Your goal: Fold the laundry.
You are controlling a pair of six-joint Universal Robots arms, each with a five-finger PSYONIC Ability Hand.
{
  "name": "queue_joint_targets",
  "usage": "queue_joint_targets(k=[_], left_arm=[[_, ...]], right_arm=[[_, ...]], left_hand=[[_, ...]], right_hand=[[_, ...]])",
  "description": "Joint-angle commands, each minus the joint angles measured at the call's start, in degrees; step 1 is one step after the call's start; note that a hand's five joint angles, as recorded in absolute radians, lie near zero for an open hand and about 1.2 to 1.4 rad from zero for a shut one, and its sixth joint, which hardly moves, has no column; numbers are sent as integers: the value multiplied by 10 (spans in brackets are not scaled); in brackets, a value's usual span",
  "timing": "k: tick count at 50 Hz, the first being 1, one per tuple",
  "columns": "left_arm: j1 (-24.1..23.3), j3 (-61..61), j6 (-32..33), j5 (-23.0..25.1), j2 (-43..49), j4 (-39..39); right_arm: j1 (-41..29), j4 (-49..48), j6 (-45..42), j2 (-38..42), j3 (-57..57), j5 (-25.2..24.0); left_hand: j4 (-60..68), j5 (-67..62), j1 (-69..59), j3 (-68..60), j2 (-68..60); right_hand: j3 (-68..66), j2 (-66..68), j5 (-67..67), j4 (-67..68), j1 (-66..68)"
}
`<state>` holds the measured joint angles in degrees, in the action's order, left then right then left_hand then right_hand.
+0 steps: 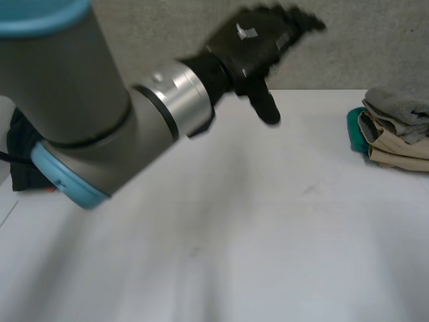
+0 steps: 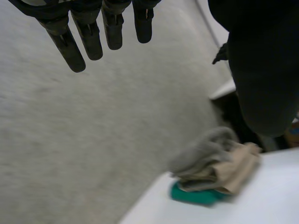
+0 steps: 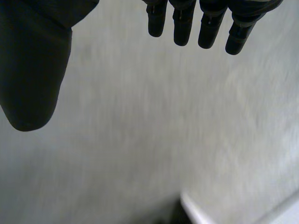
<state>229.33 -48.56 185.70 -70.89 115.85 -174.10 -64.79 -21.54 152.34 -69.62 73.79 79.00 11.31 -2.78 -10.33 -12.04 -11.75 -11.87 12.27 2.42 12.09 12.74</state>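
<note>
Three colours are showing in the stack of folded laundry (image 1: pixel 395 131) that is sitting at the far right of the white table (image 1: pixel 268 235), close to its far edge — a grey piece (image 1: pixel 399 104) on top, a beige piece (image 1: pixel 395 146) under it and a teal piece (image 1: pixel 354 132) at the bottom, peeping out on the side toward the table's middle. The left arm (image 1: pixel 74 114) is stretching across the head view from the near left. The left hand (image 1: pixel 258 43) is hovering in the air above the table's far edge, well apart from the stack and touching nothing. Its fingers are lying straight and a little apart, with the thumb (image 2: pixel 261 70) standing off to one side — it is holding nothing. In the left wrist view the stack is lying below the thumb, at a corner of the table, with grey floor (image 2: pixel 93 140) beyond the fingertips. A dark cloth (image 1: pixel 23 157) is lying at the table's left side, partly hidden behind the left arm. The right hand (image 3: pixel 32 56) is hanging over grey floor, its fingers straight and side by side, its thumb spread wide from them, nothing between them.
</note>
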Motion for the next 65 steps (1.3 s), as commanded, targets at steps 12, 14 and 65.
queue_joint_targets(k=[12, 14, 65], left_arm=[[318, -79, 180, -159, 22, 25], [346, -68, 223, -159, 80, 3], [-31, -96, -41, -231, 155, -31]], right_arm=[[-339, -81, 1, -66, 294, -98], [-351, -71, -13, -47, 300, -97], [-363, -50, -42, -45, 333, -4]], left_hand=[[-9, 24, -1, 17, 14], [-9, 24, -1, 17, 14], [240, -225, -250, -233, -235]], right_hand=[[19, -23, -24, -21, -27], [19, -23, -24, -21, -27], [19, -23, -24, -21, -27]])
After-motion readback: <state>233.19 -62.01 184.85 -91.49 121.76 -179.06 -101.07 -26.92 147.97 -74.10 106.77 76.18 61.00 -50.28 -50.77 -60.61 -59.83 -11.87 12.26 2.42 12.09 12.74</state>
